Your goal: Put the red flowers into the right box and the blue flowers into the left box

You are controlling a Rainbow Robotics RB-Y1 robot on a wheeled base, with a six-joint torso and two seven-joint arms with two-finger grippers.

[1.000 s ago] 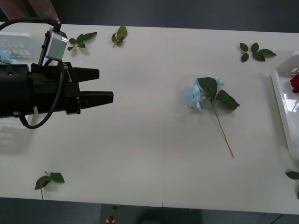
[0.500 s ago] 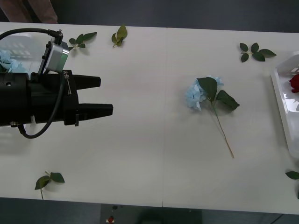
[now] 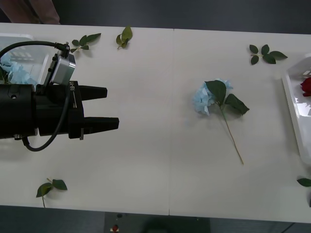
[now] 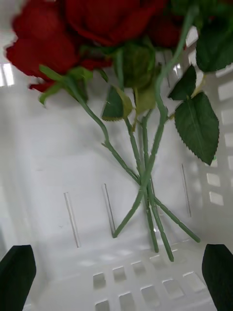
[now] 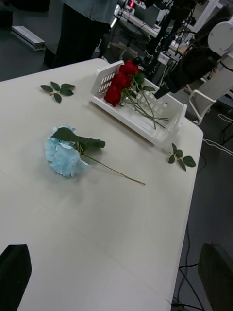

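Observation:
One blue flower (image 3: 206, 97) lies on the white table right of centre, its stem pointing toward the front edge; it also appears as the blue flower (image 5: 63, 155) in the left wrist view. My left gripper (image 3: 111, 108) hovers open and empty at the left of the table, pointing toward that flower. Behind it stands the left box (image 3: 22, 42) with blue flowers (image 3: 14, 72) inside. The right box (image 3: 294, 109) sits at the right edge with a red flower (image 3: 306, 86) in it. My right gripper (image 4: 116, 274) hangs open above the red flowers (image 4: 97, 24) lying in that box (image 4: 58, 160).
Loose green leaf sprigs lie at the back left (image 3: 85, 41), the back middle (image 3: 124, 37), the back right (image 3: 265, 53), the front left (image 3: 50, 187) and the front right (image 3: 304, 182). A person stands beyond the table's far end (image 5: 82, 29).
My left gripper has drifted slightly right and toward the front edge, uncovering more of the blue flowers in the left box. The blue flower on the table has not moved.

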